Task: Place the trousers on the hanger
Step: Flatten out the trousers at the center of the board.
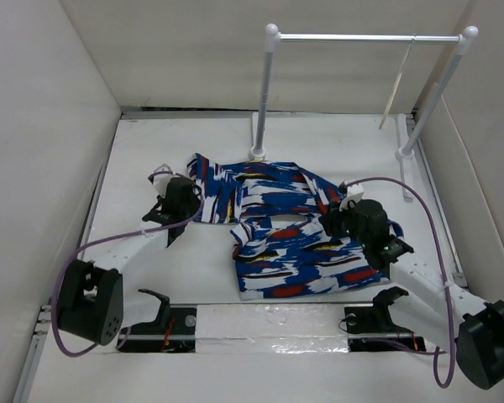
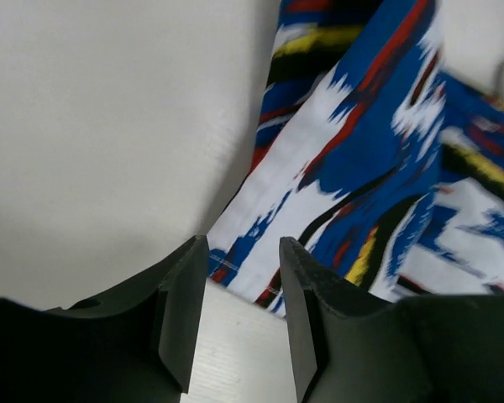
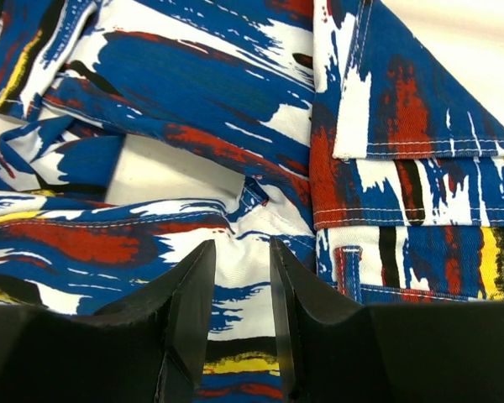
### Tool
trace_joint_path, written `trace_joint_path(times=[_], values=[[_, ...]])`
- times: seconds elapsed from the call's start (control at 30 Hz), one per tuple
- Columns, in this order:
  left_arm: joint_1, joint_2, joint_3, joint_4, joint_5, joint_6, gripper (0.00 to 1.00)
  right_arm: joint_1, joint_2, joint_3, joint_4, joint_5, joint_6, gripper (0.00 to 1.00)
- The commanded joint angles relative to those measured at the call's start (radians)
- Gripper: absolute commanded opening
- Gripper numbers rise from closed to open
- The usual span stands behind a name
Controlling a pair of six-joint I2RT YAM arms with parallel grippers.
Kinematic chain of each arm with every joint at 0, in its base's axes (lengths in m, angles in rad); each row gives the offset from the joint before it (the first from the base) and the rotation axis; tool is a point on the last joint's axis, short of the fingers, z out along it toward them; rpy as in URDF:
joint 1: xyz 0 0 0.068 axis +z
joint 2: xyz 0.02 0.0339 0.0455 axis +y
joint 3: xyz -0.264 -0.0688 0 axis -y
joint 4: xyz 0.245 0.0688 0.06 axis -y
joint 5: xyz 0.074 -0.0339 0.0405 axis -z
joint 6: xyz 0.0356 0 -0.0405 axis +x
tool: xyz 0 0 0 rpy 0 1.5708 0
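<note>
Trousers point(image 1: 294, 243): busy blue, white, red, black and yellow cloth, lying crumpled and partly folded on the table point(image 1: 151, 151), spread between the two grippers and not yet on anything.
Left gripper point(image 2: 239, 252): jaws a little apart with nothing between them; bare table shows in the gap.
Cloth ahead of the left jaws: a trouser edge lies just past the fingertips and slightly to their right, near but not caught.
Right gripper point(image 3: 239, 252): jaws narrowly apart, set low over the cloth; no fold is seen pinched between them.
Cloth around the right jaws: a red and blue seam runs just ahead of the tips, and a stitched pocket or waistband corner sits to their right.
Hanger point(image 1: 399, 80): thin and cream-coloured, hooked on the rail point(image 1: 361, 38) far beyond the right jaws, well apart from both grippers and from the cloth.
Likely reason for the layout: each arm seems placed at one side of the garment to take hold of it and straighten it.
Progress, as a judgement: early; trousers and hanger have yet to meet.
</note>
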Motion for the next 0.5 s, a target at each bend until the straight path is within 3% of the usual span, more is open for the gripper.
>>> trace_joint_path(times=[0.0,0.33,0.47], values=[[-0.013,0.059,-0.03,-0.038,0.045,0.001,0.38,0.008,-0.028,-0.014,0.041,-0.016,-0.005,0.38],[-0.028,0.23,-0.009,0.001,0.036,-0.033,0.39,0.008,-0.047,-0.023,0.04,-0.042,-0.005,0.38],[-0.028,0.269,0.02,-0.002,0.009,-0.023,0.26,0.008,-0.057,-0.025,0.038,-0.056,0.001,0.38]])
